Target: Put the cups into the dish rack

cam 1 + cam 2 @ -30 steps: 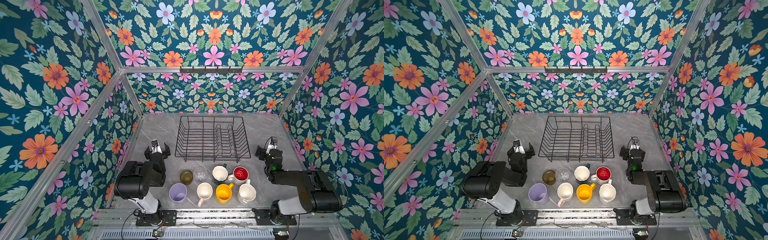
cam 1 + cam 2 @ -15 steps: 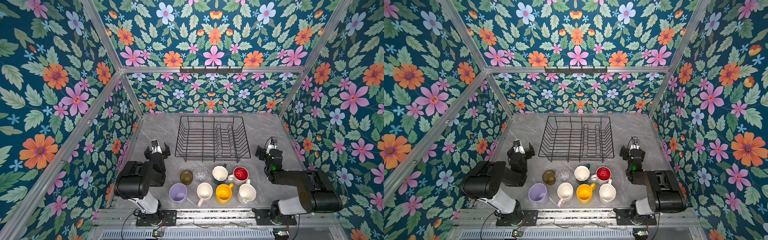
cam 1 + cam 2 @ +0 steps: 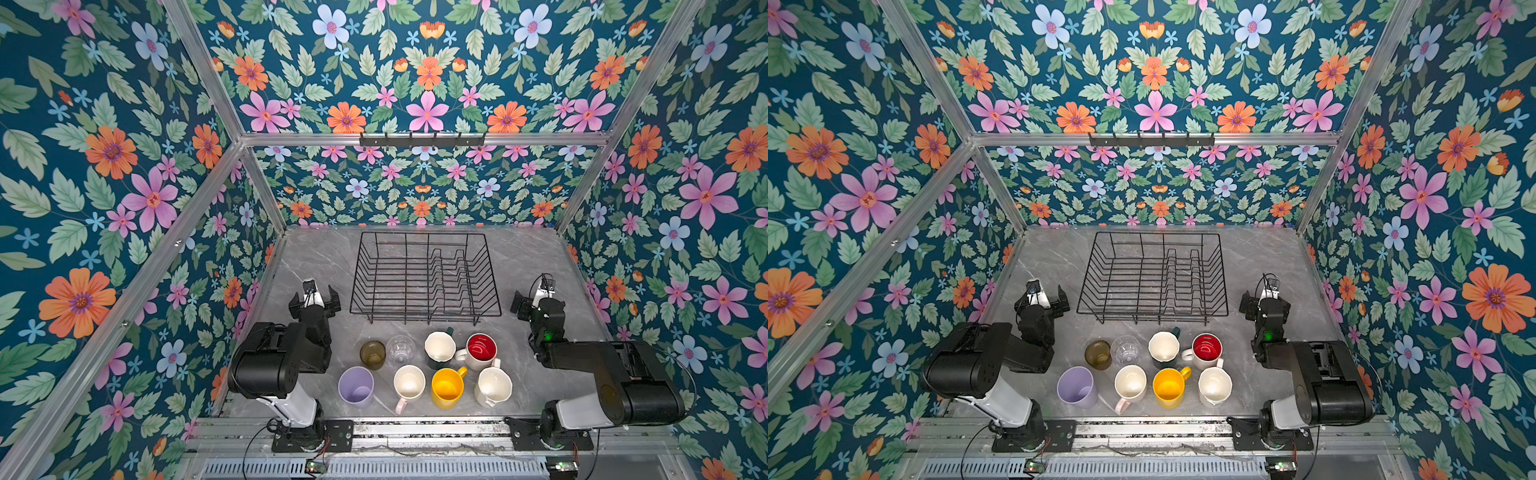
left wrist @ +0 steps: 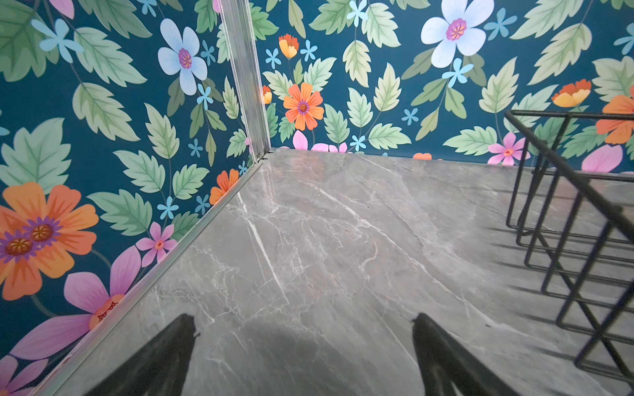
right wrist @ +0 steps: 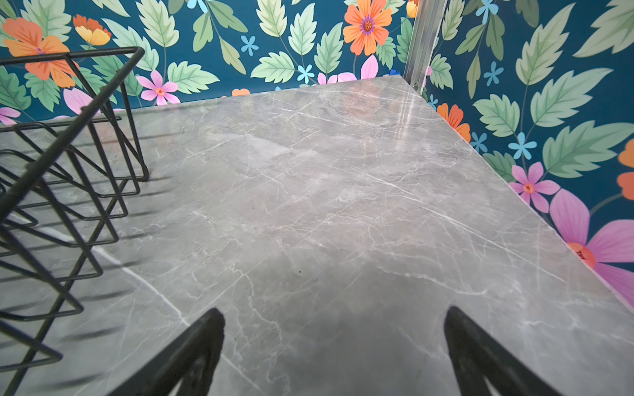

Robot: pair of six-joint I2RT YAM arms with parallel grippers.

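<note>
Scene: a grey marble bench (image 3: 316, 257) boxed in by walls of blue wallpaper with flowers and leaves, seen from above in both top views.
Dish rack (image 3: 424, 276): a black wire basket standing on the middle of the bench, nearer the back edge than the front. Nothing is in it.
Cups: eight, all upright with mouths up, in two rows of four near the front edge, between the two arms and close in front of the rack.
Back row, left to right: olive-amber glass (image 3: 372, 354), clear glass (image 3: 400, 349), dark green mug (image 3: 439, 348) with a cream inside, red-lined white mug (image 3: 481, 347).
Front row, left to right: lilac tumbler (image 3: 356, 385), pale pink mug (image 3: 409, 382), yellow mug (image 3: 447, 386), white mug (image 3: 493, 385).
Spacing: neighbouring cups stand just beside one another. The handle of the red-lined white mug points at the dark green mug.
Left gripper (image 4: 302, 319): jaws spread wide with only bare bench between them. It holds nothing. It sits near the left edge, just beside the rack's front left corner.
Right gripper (image 5: 333, 310): jaws likewise spread wide and holding nothing. It sits near the right edge, beside the rack's front right corner.
Hook rail (image 3: 422, 140): a black bar with hooks on the metal frame of the back wall, high above the bench.
</note>
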